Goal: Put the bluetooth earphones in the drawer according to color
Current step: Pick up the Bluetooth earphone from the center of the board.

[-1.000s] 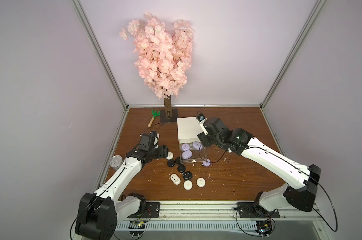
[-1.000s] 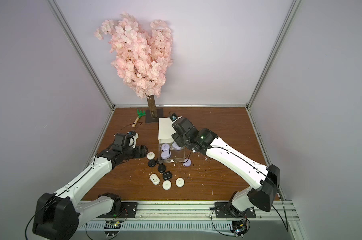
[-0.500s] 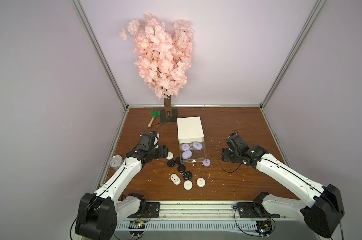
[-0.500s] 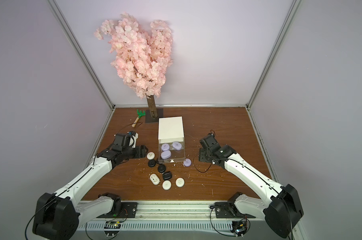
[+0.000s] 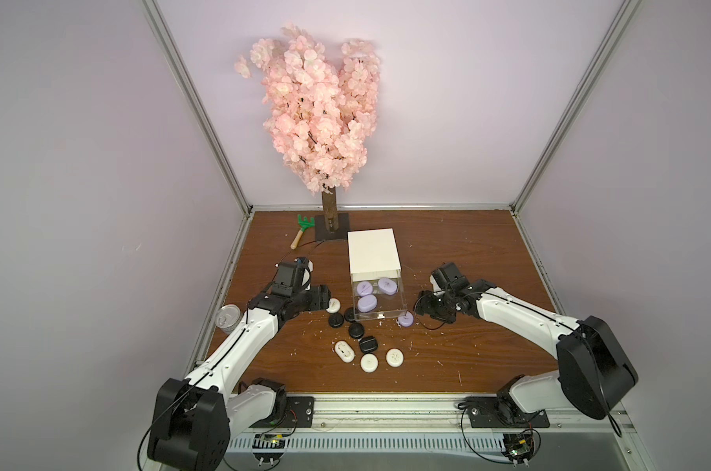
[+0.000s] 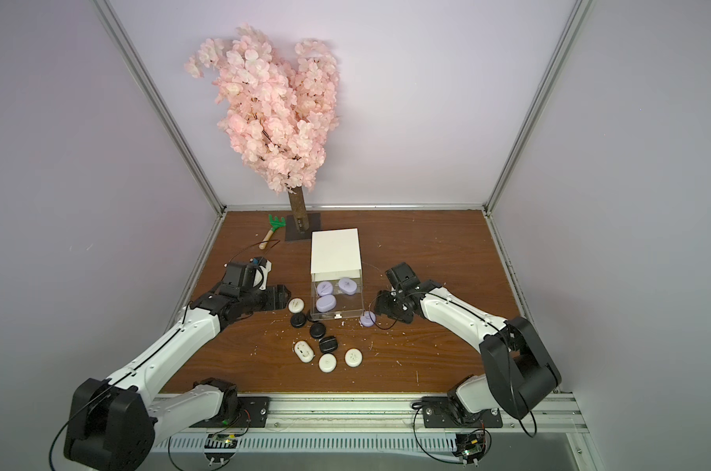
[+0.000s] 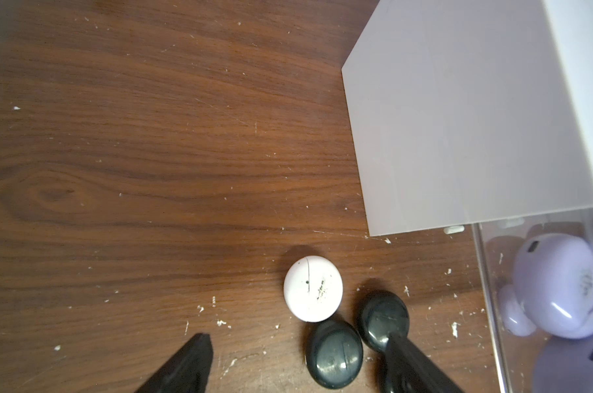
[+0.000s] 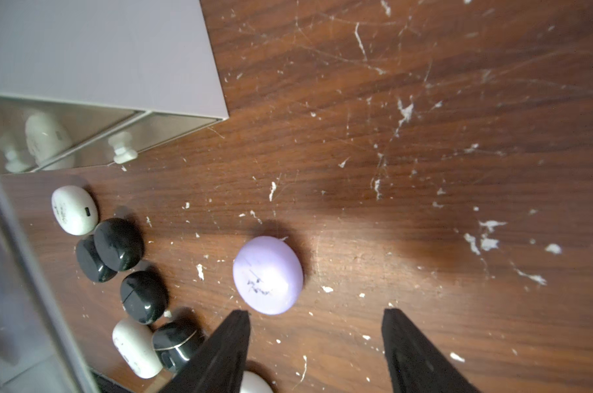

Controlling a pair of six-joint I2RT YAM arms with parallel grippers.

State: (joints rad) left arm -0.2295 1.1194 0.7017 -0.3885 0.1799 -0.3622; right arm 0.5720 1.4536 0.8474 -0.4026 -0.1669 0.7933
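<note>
Desk (image 5: 459, 244) clutter: blossom tree (image 5: 321, 110) and green rake (image 5: 304, 228) at the back, tin can (image 5: 227, 320) at the left edge beside the left arm, white flecks all over. Cabinet (image 5: 373, 255) mid-desk, one drawer (image 5: 403, 299) open toward the arms, with three lavender cases (image 5: 367, 304) inside. The fourth lavender case (image 8: 267, 275) lies on the desk just off the drawer's front right corner. Right pincer (image 8: 315, 312) is open and empty, just short of it, nothing between. Left pincer (image 7: 297, 337) is open and empty, low over the black cases (image 7: 335, 354) at the drawer's front left corner, with a white case (image 7: 312, 288) just beside them. More black ones and three white cases (image 5: 369, 362) are strewn in front of the drawer.
</note>
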